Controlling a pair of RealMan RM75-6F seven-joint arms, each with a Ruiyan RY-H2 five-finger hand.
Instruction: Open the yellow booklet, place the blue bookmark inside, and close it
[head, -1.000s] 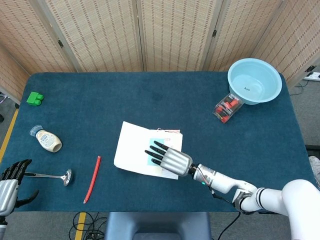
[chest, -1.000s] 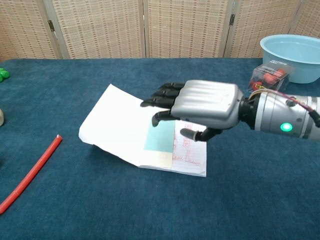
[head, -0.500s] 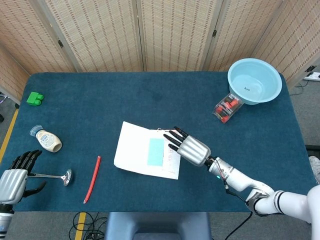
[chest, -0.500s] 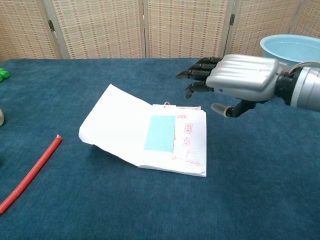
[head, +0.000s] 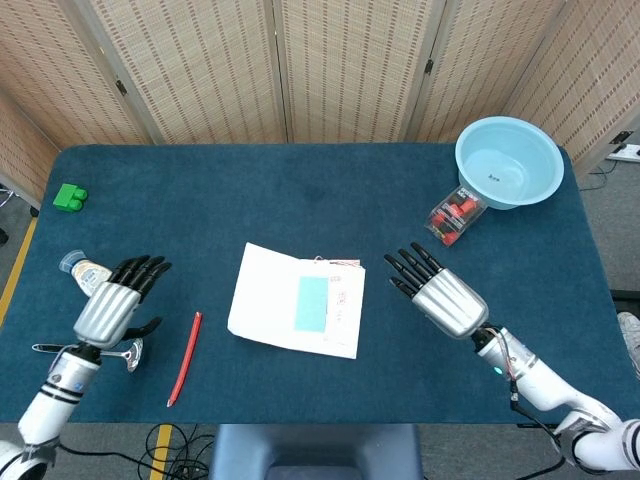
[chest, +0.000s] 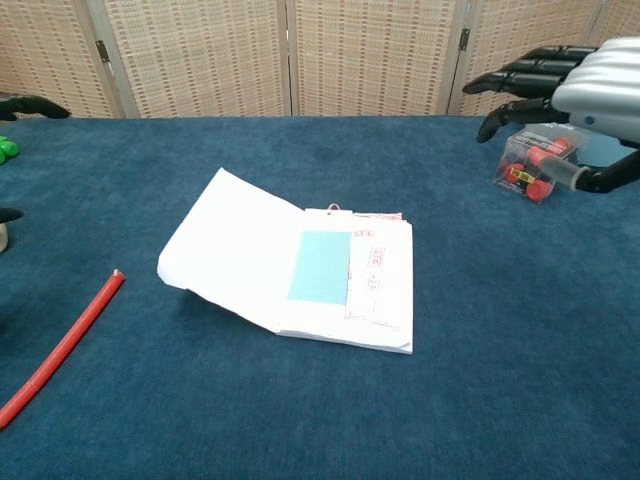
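Nearby, red stick (head: 184, 357) beside booklet (head: 296, 313).

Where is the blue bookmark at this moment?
In the head view, the blue bookmark lies flat on the page of the open booklet near the table's middle, left of the right hand and well right of the red stick.

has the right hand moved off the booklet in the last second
Yes. The right hand was over the bookmark on the open booklet; in the head view it now sits to the booklet's right, over bare table, holding nothing.
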